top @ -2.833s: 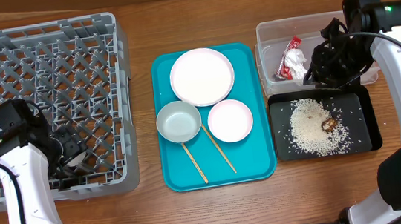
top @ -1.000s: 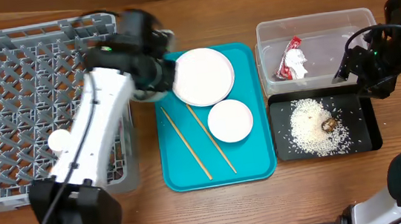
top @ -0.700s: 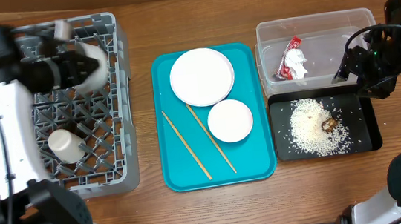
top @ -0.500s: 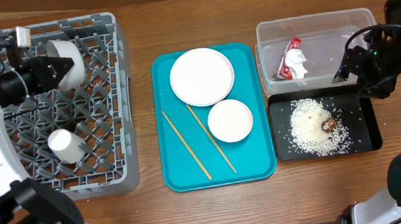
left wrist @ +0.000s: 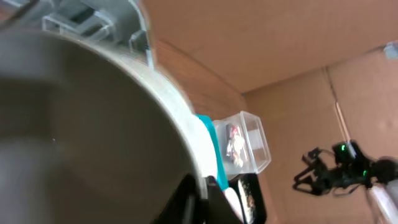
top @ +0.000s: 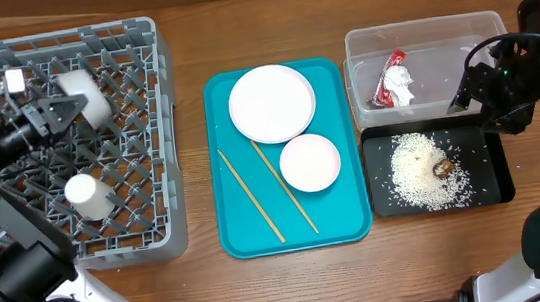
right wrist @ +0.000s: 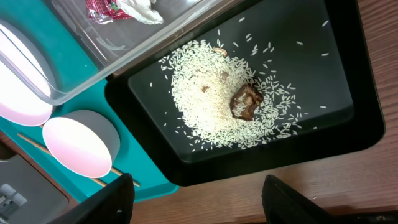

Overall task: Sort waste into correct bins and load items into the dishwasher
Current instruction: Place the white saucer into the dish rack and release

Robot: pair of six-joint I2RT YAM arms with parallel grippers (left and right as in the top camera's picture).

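Observation:
My left gripper is shut on the rim of the grey-white bowl, tilted on its side over the back left of the grey dish rack. In the left wrist view the bowl fills most of the frame, with my gripper pinching its edge. A small white cup lies in the rack. The large plate, small dish and two chopsticks rest on the teal tray. My right gripper is open above the back edge of the black tray, which holds the rice and brown scrap.
The clear tub behind the black tray holds the red-and-white wrapper. The right arm hangs over the tub's right end. Bare wooden tabletop runs along the front.
The left gripper has carried the bowl from the teal tray to over the rack. The right arm has moved a little to the right.

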